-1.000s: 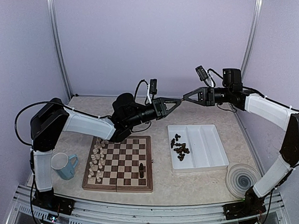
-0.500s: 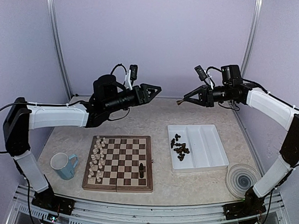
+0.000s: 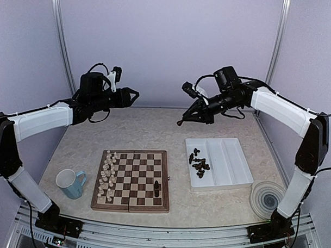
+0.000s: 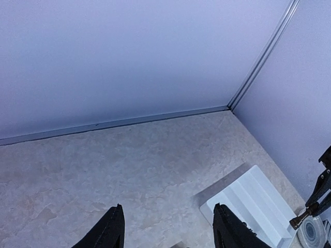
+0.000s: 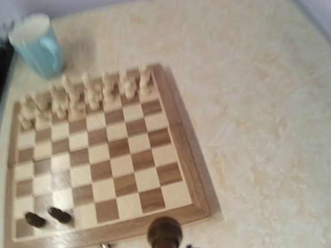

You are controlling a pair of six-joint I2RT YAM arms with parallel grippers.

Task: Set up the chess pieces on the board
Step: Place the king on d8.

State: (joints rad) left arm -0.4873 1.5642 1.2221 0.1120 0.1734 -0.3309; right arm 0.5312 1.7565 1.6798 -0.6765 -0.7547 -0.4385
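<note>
Above the back of the beige marbled tabletop point(image 3: 154, 132), the right gripper point(image 3: 181, 122) hangs in the air, clamped on one small dark brown carved chess piece point(image 5: 164, 232). The left wrist view confirms it: the piece sits pinched at the fingertips. From the top, the gripper is behind the gap between board and tray, touching neither.

The left gripper point(image 4: 168, 233) is raised at back left. Its fingers point(image 4: 111, 231) are spread with nothing between them, and it faces the rear wall corner.

The square wooden chessboard point(image 3: 131, 205), with dark brown and pale beige checks and a medium-brown border, lies flat at front left-centre. Cream-white figures point(image 3: 106, 176) fill its two left files. Two dark figures point(image 5: 47, 217) sit on the right-edge file near the front. They are blurred in the wrist view, so I cannot tell whether they stand upright or lie down.

The white ridged rectangular tray point(image 3: 235, 159) is right of the board, apart from it. A loose heap of dark chess pieces point(image 3: 199, 163) lies in its left compartment.

A light-blue mug point(image 3: 70, 184) stands just left of the board, upright. A round translucent ribbed disc point(image 3: 268, 198) lies at front right, just beside the tray's near corner.
</note>
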